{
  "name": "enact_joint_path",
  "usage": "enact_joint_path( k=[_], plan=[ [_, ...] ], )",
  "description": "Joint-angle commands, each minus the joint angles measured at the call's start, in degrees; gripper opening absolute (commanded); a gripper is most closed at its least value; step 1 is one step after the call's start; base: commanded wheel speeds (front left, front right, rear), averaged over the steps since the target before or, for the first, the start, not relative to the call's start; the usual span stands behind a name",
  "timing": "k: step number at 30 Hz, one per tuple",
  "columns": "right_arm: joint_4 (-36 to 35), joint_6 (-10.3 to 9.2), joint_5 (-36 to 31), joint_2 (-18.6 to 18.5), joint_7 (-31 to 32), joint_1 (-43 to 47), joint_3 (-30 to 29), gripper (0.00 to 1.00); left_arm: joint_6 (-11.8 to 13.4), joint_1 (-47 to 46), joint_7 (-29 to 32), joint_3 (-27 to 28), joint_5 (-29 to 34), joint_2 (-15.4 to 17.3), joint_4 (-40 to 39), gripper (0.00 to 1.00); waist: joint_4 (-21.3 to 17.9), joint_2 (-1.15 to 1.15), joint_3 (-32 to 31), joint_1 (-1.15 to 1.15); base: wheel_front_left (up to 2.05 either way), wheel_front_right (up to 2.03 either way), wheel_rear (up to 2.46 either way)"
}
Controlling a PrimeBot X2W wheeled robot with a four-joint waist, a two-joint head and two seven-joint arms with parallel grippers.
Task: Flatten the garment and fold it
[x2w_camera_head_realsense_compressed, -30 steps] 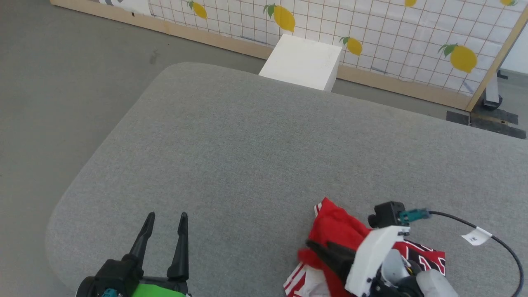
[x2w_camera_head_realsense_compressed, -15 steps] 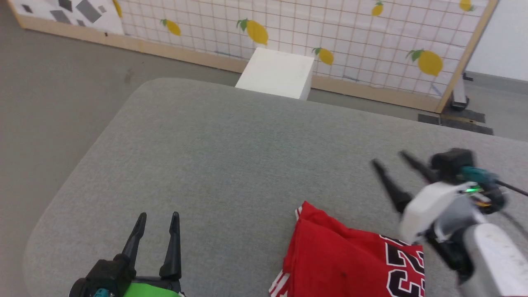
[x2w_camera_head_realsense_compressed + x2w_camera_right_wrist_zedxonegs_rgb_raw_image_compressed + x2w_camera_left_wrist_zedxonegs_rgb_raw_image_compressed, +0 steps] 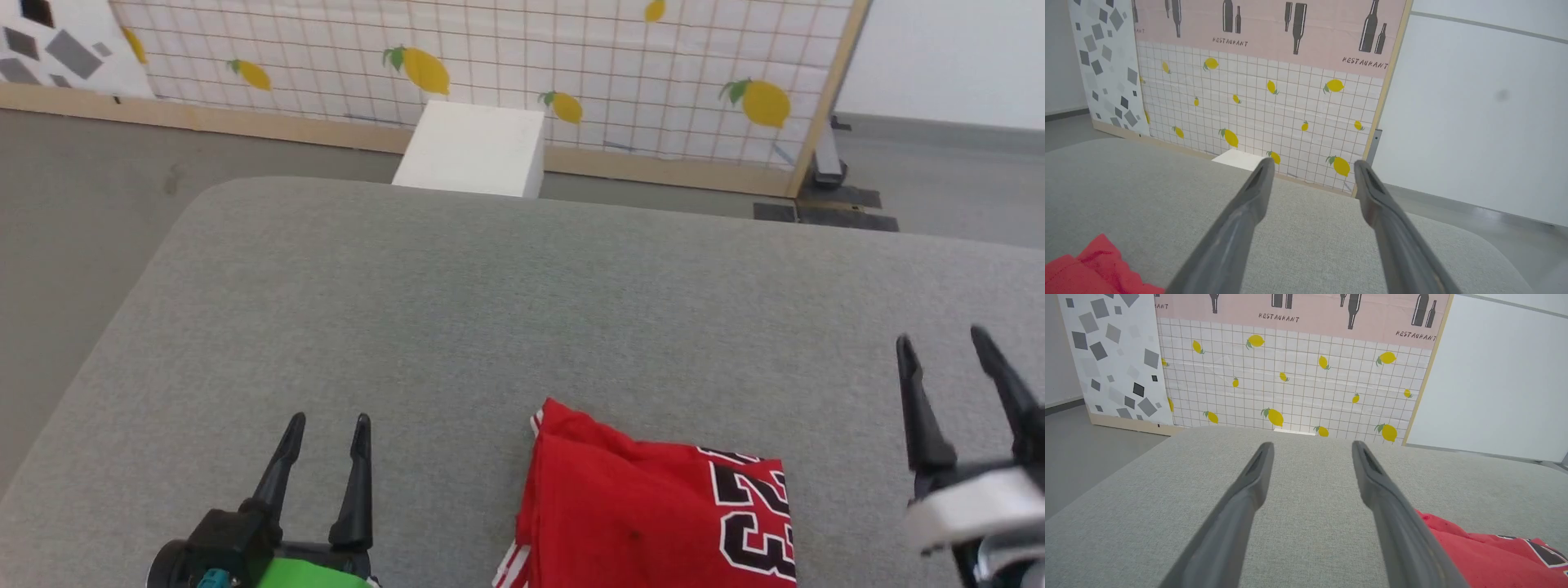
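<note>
Garment: the bright red soft-fabric T-shirt (image 3: 645,506) lies as a folded, slightly rumpled block at the near edge of the desk, between your two grippers and touching neither. You can see red-white striped trim at its near left corner.
Left gripper: your left gripper (image 3: 330,420) has its two long dark fingers spread apart with nothing between them. It hovers over bare fabric well to the left of the shirt.
Right gripper: your right gripper (image 3: 939,336) is likewise spread wide and holds nothing, off the shirt's right side.
Surface: the grey fabric-covered desk (image 3: 457,310) has rounded corners and a fine woven texture.
Room: you are looking at a grey floor (image 3: 73,212) on the left and beyond the desk. A white box (image 3: 473,147) stands just past the far edge. Behind it is a wood-framed panel of white grid tiles with yellow lemons (image 3: 490,49), flanked by a white panel of scattered grey squares (image 3: 1114,355) and a plain white wall (image 3: 1494,375).
Writing: the shirt carries "23" in black digits with white outlines. The pink band (image 3: 1298,306) above the lemon tiles repeats "RESTAURANT" under dark bottle silhouettes.
</note>
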Motion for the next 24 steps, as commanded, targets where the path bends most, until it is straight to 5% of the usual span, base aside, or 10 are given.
enact_joint_path(
  k=[1,8,19,23,24],
  plan=[
    [-1.4,-0.08,-0.8,1.6,-0.7,1.9,-0.7,1.0,-0.4,-0.9,-0.2,0.0,0.3,-0.2,-0.2,1.0,-0.8,0.0,0.8,0.0,0.0,0.0,0.0],
    [-4.2,-0.08,-2.9,6.6,-4.2,8.4,-2.3,1.0,-0.4,-1.1,-0.2,-0.7,0.9,-0.2,-1.0,1.0,-1.1,0.0,2.0,0.0,0.0,0.0,0.0],
    [-2.0,-0.08,-2.0,8.2,-5.3,9.5,-2.9,1.0,-0.4,-0.8,-0.2,-2.0,1.8,-0.2,-1.2,1.0,-0.5,0.0,2.0,0.0,0.0,0.0,0.0],
    [-2.2,-0.08,0.3,7.6,-1.5,9.5,-1.9,1.0,-0.4,-0.9,-0.2,-2.2,1.7,-0.3,-1.2,1.0,-0.3,0.0,2.3,0.0,0.0,0.0,0.0],
    [-2.3,-0.08,5.8,5.0,5.3,9.6,0.5,1.0,-0.4,-1.1,-0.2,-2.5,1.6,-0.3,-1.1,1.0,-0.1,0.0,2.9,0.0,0.0,0.0,0.0]
  ],
)
